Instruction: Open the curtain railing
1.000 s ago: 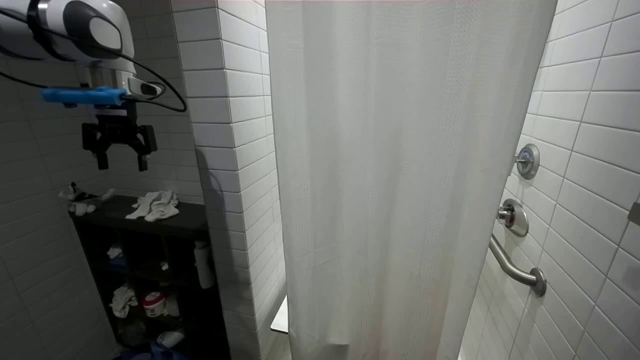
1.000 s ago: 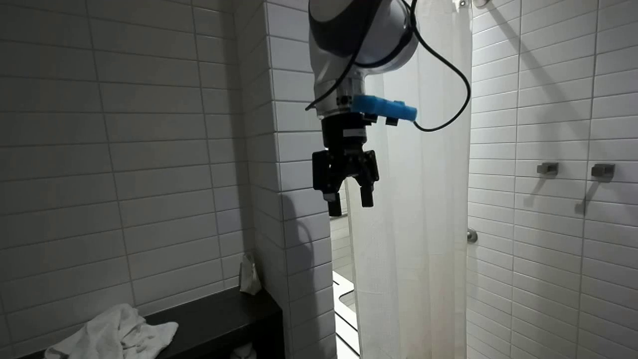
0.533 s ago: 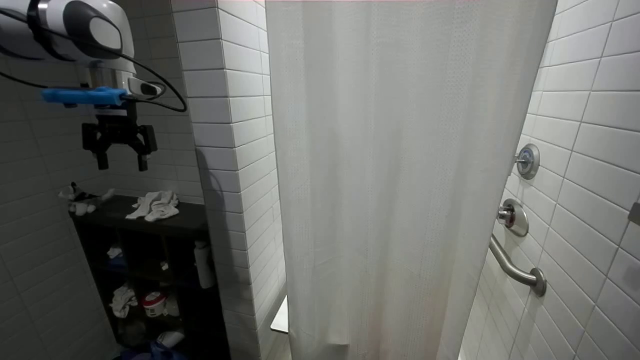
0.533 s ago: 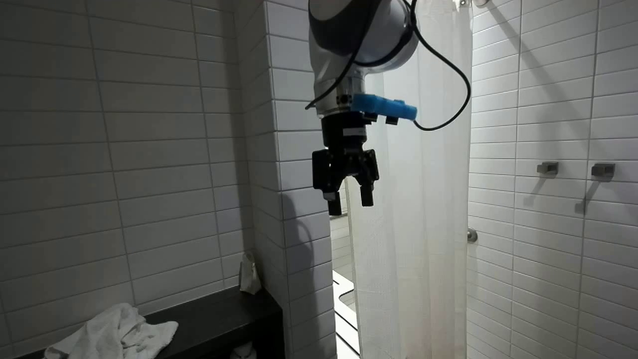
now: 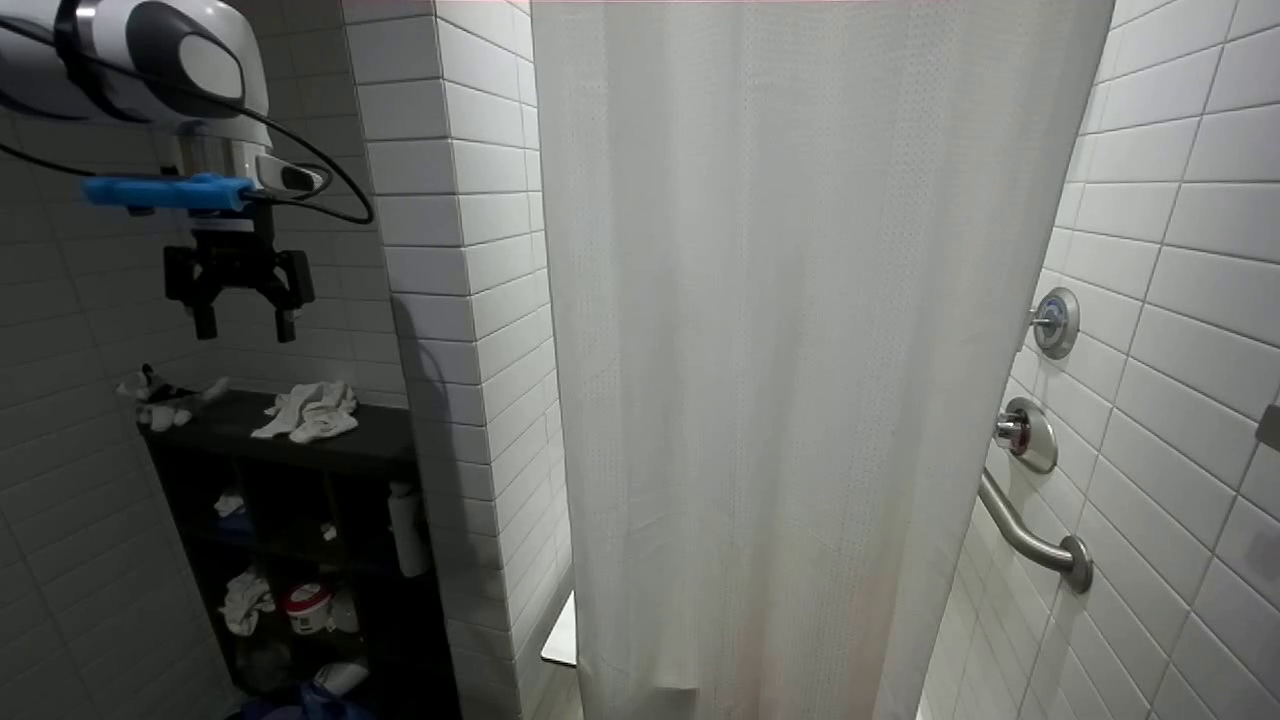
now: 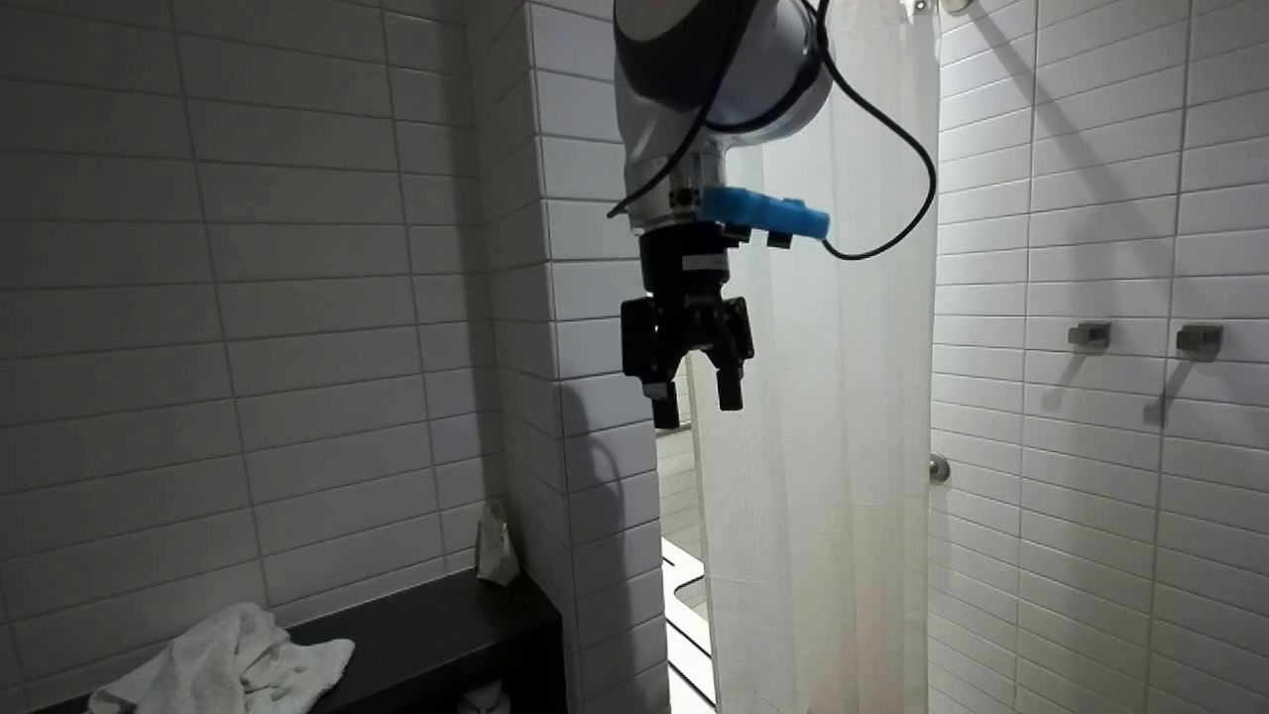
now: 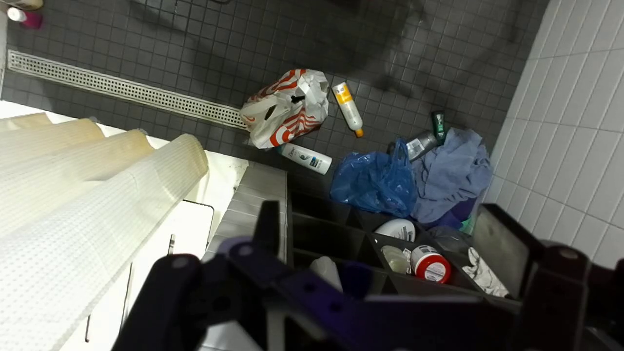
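Curtain (image 5: 800,350) hangs right of gripper (image 5: 245,326) (spread, w/ nothing held); once caught, might slip out b/c of a shallow pinch.

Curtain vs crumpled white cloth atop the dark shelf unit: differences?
The curtain hangs in vertical folds; the cloth lies crumpled on the shelf unit. The curtain is far larger than the cloth. The curtain's side edges run straight; the cloth's outline is irregular. Both are whitish, and the open pincer holds neither.
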You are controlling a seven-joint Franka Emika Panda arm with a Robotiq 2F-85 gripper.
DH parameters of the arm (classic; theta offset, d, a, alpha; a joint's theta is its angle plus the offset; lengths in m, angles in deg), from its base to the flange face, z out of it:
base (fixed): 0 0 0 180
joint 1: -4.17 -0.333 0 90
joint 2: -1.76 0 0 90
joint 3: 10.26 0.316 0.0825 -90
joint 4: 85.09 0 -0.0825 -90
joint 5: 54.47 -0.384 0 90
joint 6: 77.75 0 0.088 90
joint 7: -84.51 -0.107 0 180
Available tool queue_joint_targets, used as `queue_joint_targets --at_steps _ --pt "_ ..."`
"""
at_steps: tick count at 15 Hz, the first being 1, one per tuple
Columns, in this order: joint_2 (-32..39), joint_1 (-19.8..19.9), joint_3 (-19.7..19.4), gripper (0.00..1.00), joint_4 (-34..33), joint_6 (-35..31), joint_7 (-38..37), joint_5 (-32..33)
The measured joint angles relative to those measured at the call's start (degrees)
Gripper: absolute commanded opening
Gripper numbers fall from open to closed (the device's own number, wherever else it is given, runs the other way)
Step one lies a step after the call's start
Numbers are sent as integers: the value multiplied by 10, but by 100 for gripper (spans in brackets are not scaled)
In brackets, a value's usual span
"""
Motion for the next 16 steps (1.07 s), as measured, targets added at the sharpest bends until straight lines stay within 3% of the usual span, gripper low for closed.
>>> queue_joint_targets --at_steps 5,16 --pt "0 0 0 100 0 -1 -1 0" --pt "-8 43 -19 100 14 -104 -134 0"
